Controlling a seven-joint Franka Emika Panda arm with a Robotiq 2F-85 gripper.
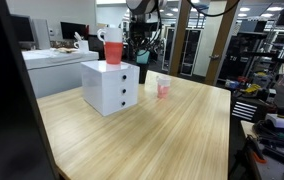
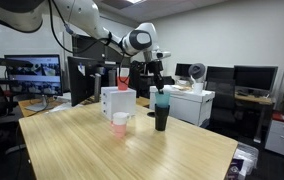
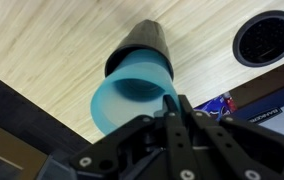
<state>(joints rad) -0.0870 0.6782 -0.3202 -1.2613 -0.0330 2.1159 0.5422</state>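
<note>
We see the fingers clenched on the rim of the blue cup, which sits nested in a black cup. Both stand upright on the desk, nr one edge. Close by, twd the middle, is a pink cup. Behind that is a white drawer box w/ a red cup on top.

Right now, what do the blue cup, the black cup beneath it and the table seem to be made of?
Blue cup: probably plastic, smooth and matte; even colour, thin rim. Black cup: likely plastic too, dull; too dark to be sure. Table: wood or wood-look laminate, light sheen; pale grain lines run across it.
</note>
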